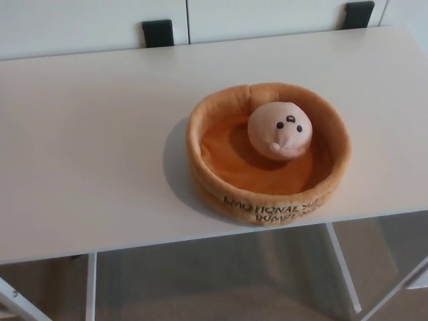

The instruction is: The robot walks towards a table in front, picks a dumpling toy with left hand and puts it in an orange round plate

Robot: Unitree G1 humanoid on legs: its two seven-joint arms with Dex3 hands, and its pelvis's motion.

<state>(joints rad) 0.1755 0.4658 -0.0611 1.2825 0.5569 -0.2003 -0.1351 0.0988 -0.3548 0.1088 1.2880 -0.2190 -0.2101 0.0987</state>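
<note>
While I look down from the head camera, neither of my hands shows anywhere in the frame, so I cannot tell whether my fingers are wide, narrow or holding anything.

Observed: the round pale-pink plush dumpling toy [279, 130] lies inside the orange round plush plate [221, 114], a soft fabric dish with a raised padded wall. The toy sits in the upper right part of the plate's floor, touching or just beside the far wall; I cannot tell which. Its stitched face, two dark eyes and a small mouth, is turned up and toward the right of the frame. A shadow from the toy falls on the darker orange floor to its left.

Dark stitched lettering runs along the near outer wall of the plate, at the lower centre of the frame; only part of it reads clearly.

The plate stands on the white flat-topped bench [87, 140], right of the frame's centre and near the bench's front edge. The plate throws a soft shadow to its left on the bench top.

Background: two black rectangular brackets [158, 32] show at the top of the frame, one upper left of centre, one upper right, against white panels. White bench legs [90, 287] and a greyish floor [214, 281] show along the bottom.
</note>
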